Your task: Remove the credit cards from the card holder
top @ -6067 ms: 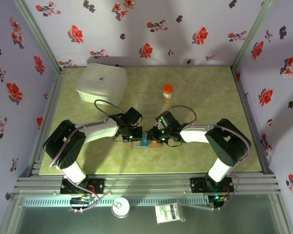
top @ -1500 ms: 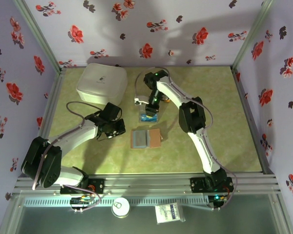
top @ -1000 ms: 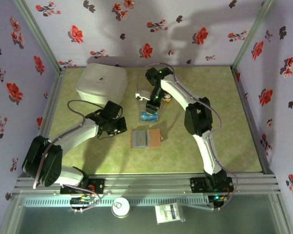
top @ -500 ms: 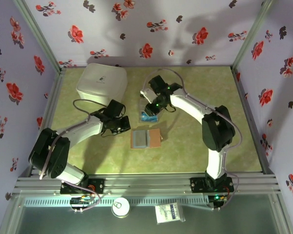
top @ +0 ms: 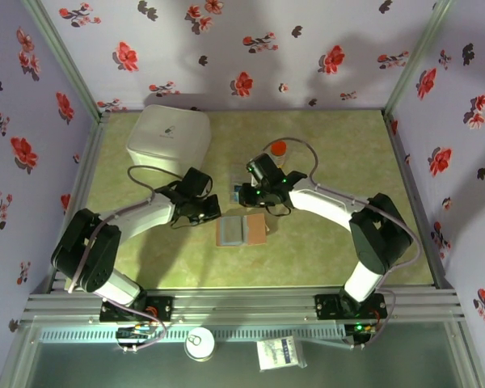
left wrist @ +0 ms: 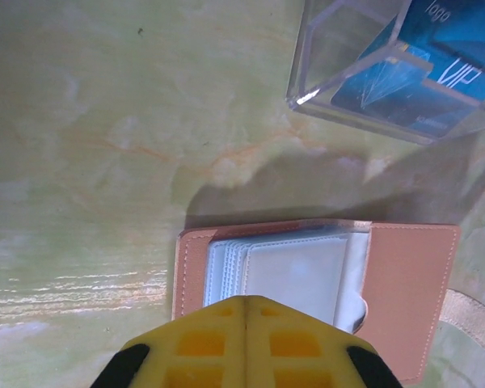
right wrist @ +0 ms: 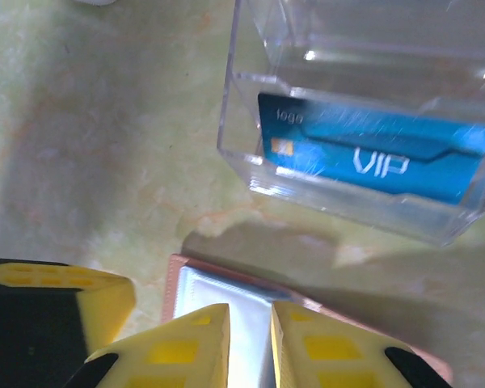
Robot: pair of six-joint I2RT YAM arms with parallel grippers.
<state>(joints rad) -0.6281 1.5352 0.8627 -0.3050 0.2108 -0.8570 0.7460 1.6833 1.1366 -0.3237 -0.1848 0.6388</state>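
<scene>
**Card holder.** The card holder [left wrist: 404,283] is lying open and flat on the green marbled table [top: 331,242], near its middle. Its brown flaps are spreading to either side, and a stack of pale, translucent sleeves [left wrist: 295,275] is facing up. Whether any sleeve is carrying a card cannot be told.

**Cards.** A clear tray [right wrist: 234,121] is standing just beyond the holder, with a strip of bare table separating the two. The credit cards [right wrist: 372,158] that can be seen are lying inside this tray. A blue one lettered "VIP" is facing up, and how many are lying beneath it cannot be told.

**Left gripper.** The left gripper [left wrist: 244,301] is showing its yellow fingers pressed together with nothing between them. It is hanging beside the holder's far left corner, clear of the sleeves.

**Right gripper.** The right gripper [right wrist: 249,309] is holding its fingers a narrow gap apart — the sleeve surface is showing through the gap, and nothing is seen pinched. It is pointing down over the edge of the holder nearest the tray, with the tray just beyond its tips.

**Other items.** A white lidded box [top: 168,137] is sitting at the far left of the table. An orange-capped bottle [top: 279,148] is standing beyond the tray. Both are well apart from the holder.
</scene>
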